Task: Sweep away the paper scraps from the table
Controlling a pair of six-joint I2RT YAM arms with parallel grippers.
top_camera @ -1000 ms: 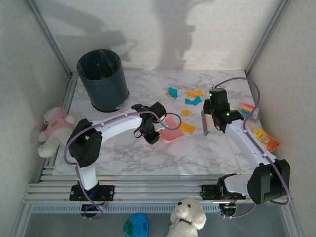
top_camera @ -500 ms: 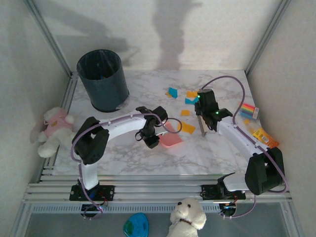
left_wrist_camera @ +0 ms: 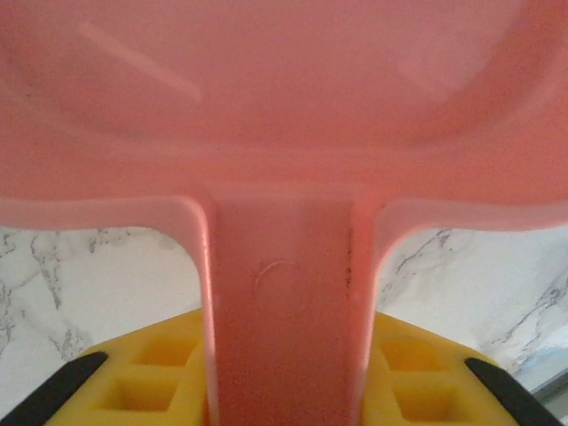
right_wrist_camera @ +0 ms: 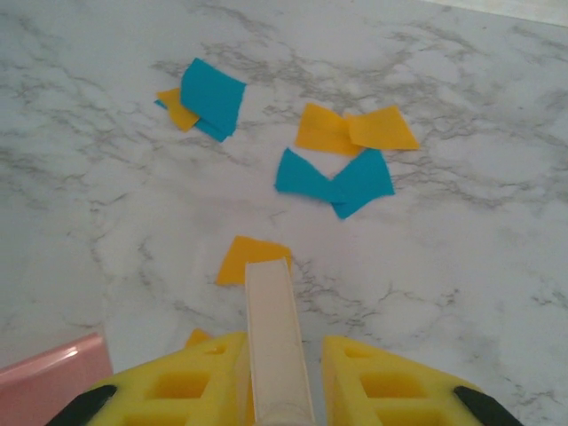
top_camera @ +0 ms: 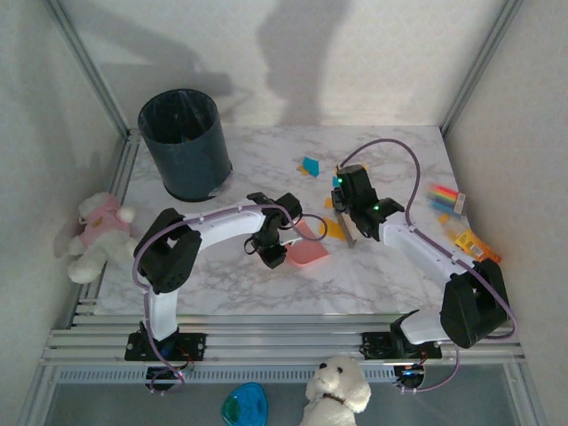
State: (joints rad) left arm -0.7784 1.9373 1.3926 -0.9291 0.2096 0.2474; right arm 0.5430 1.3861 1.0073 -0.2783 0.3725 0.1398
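Beyond the dustpan point(right_wrist_camera: 49, 377) rim, paper scraps point(right_wrist_camera: 306, 173) lie across the table point(right_wrist_camera: 461, 266).

- Small, flat, irregular orange-yellow and teal-blue paper scraps point(right_wrist_camera: 333, 182) lay loosely clustered. Several overlapped in pairs, and one orange piece point(right_wrist_camera: 232, 259) lay apart from the rest.
- The white, grey-veined, marble-patterned rectangular surface point(top_camera: 240, 284) carried them on its far part, right of centre.

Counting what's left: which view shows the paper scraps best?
Right wrist: the paper scraps lie close and sharp on the table. Top external shows them tiny, some partly behind the right arm.
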